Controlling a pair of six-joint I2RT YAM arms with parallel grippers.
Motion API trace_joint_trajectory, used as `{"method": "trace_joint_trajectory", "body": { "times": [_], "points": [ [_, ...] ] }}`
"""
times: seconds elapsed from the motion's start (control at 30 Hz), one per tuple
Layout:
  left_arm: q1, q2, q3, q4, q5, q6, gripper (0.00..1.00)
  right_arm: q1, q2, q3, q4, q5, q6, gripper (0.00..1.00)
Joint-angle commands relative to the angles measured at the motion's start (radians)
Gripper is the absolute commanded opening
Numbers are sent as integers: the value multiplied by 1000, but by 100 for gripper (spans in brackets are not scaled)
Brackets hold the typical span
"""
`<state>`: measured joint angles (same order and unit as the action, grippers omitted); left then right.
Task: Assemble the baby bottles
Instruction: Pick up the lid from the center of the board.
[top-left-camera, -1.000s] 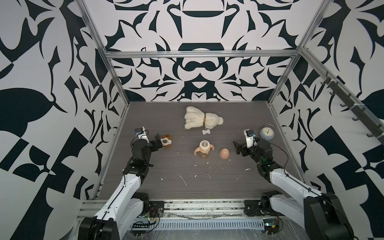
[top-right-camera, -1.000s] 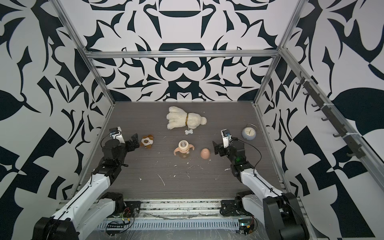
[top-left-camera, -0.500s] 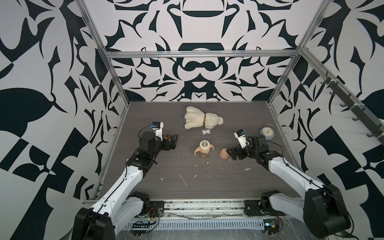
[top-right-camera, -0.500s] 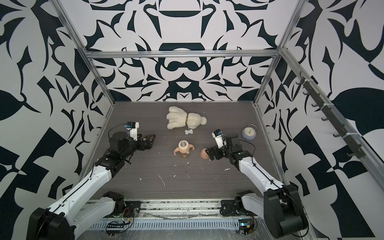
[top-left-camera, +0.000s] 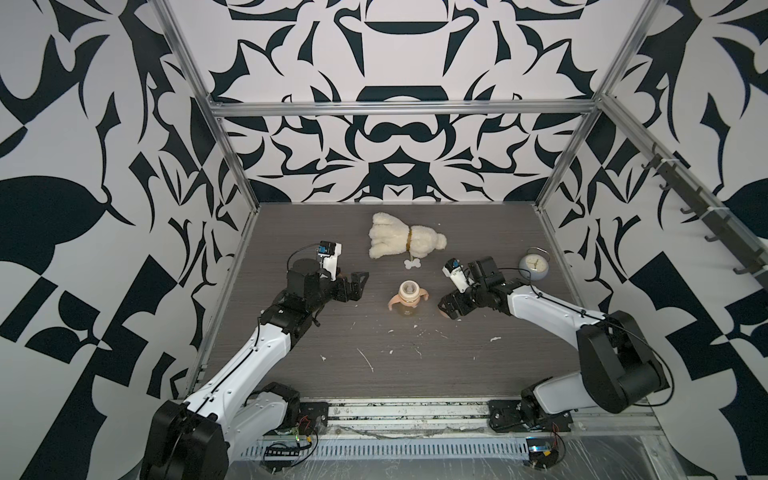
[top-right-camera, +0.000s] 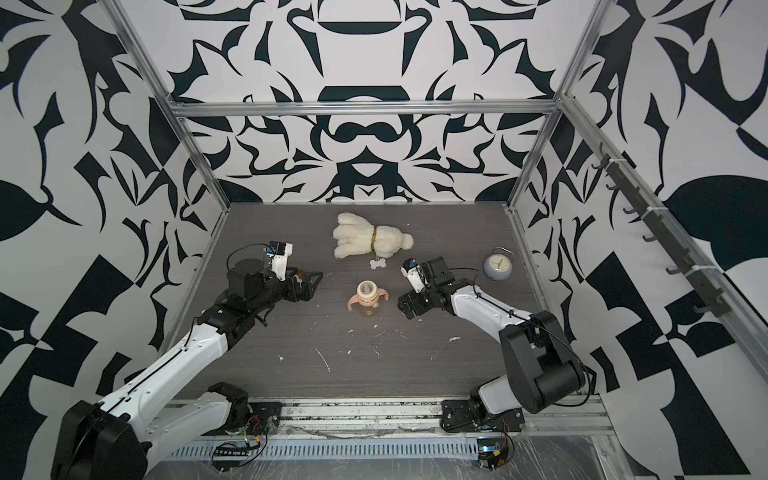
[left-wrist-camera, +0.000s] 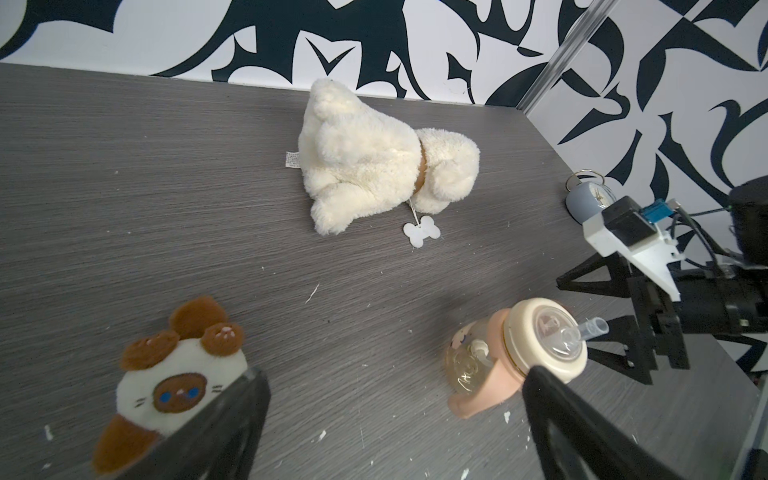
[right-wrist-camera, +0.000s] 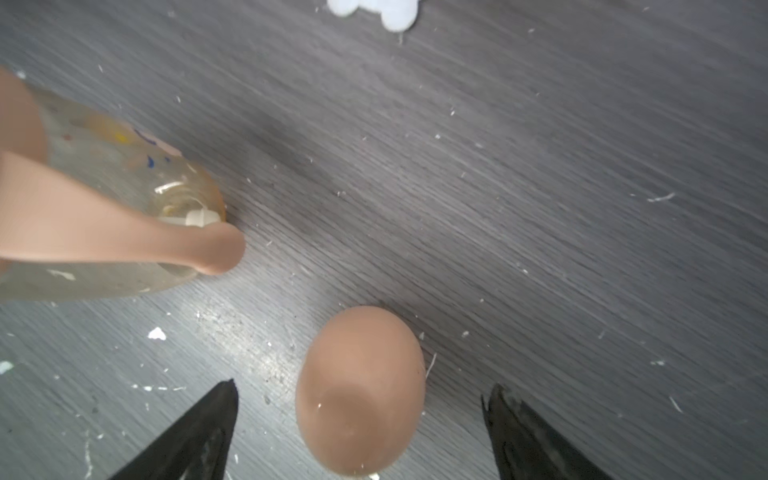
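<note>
The baby bottle (top-left-camera: 407, 297) (top-right-camera: 368, 297) stands upright mid-table: amber body, peach two-handle piece, cream collar with straw (left-wrist-camera: 544, 336). Its peach egg-shaped dome cap (right-wrist-camera: 359, 390) lies apart on the table to the bottle's right. My right gripper (top-left-camera: 446, 309) (right-wrist-camera: 361, 388) is low over the cap and open, with a finger on each side and gaps showing. In both top views that gripper mostly hides the cap. My left gripper (top-left-camera: 357, 284) (left-wrist-camera: 395, 415) hangs open and empty left of the bottle.
A small brown-and-white plush (left-wrist-camera: 174, 382) lies under my left gripper. A big cream plush dog (top-left-camera: 405, 241) with a bone tag (top-left-camera: 412, 263) lies behind the bottle. A pale-blue alarm clock (top-left-camera: 535, 266) stands at the right wall. White crumbs dot the table's front.
Both arms reached inward from the sides toward the bottle. My right gripper came down around the dome cap and its jaws narrowed slightly. My left gripper moved over the small plush.
</note>
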<state>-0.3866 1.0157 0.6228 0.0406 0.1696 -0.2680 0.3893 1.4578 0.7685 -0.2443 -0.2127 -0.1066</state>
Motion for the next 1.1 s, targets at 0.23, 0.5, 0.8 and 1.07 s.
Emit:
{"method": "trace_joint_trajectory", "body": {
  "times": [0.23, 0.5, 0.8, 1.07],
  "points": [
    [-4, -60, 10, 8, 0, 32, 99, 29, 71, 77, -83, 53, -36, 79],
    [-4, -52, 14, -4, 7, 39, 99, 35, 116, 107, -98, 48, -58, 67],
    [-3, -51, 20, -18, -5, 46, 99, 35, 90, 91, -101, 19, -80, 47],
    [-3, -49, 25, -31, -7, 46, 99, 39, -67, 199, -241, 7, -90, 45]
  ]
}}
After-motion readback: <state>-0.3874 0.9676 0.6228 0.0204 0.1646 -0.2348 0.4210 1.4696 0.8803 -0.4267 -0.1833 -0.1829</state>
